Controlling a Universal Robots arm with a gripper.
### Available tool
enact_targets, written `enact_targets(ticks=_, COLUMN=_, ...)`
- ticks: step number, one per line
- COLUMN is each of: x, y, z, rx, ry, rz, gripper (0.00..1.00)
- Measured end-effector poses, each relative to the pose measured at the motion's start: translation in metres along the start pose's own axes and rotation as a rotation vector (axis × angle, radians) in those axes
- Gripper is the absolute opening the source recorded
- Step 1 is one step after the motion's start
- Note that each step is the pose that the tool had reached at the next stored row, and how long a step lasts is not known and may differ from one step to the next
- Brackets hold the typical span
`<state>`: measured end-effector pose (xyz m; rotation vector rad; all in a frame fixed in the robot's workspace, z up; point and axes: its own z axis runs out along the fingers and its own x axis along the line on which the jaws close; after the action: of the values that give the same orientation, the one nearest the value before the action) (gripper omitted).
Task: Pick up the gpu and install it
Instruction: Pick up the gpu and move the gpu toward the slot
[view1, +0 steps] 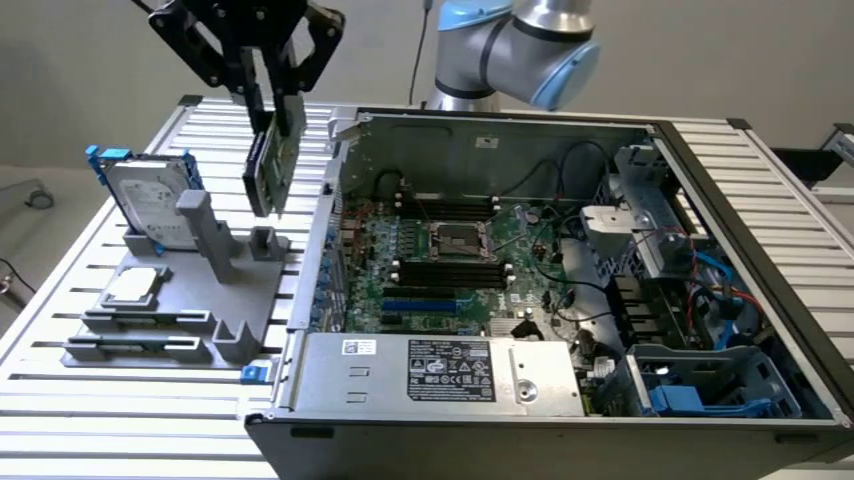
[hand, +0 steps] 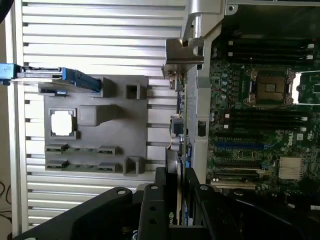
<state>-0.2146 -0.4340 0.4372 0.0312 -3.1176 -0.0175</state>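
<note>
The gpu (view1: 271, 165) hangs on edge in the air, its green board facing the open computer case (view1: 747, 220) and its black shroud on the far side. My gripper (view1: 274, 112) is shut on its upper edge. The card is over the slatted table, between the grey fixture (view1: 200, 300) and the case's side wall. In the wrist view the gpu (hand: 179, 120) runs edge-on away from the gripper (hand: 177, 175), with its silver end bracket (hand: 182, 52) at the far end. The motherboard (hand: 260, 115) lies beside it, with a blue slot (hand: 240, 145).
A silver hard drive with a blue frame (view1: 147, 200) stands upright in the fixture, and a square CPU chip (view1: 134, 285) lies in a pocket in front of it. The case holds a power supply (view1: 447, 375), cables and a blue drive cage (view1: 694, 390).
</note>
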Motion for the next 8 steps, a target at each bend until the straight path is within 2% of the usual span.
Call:
enact_targets(ticks=4, x=-0.018, y=-0.0002, z=-0.0138, rx=-0.0022, ry=0.0084, rz=0.0, gripper=0.27)
enact_targets(ticks=8, x=-0.036, y=-0.0006, z=-0.0163, rx=-0.0039, ry=0.0134, rz=0.0, gripper=0.27)
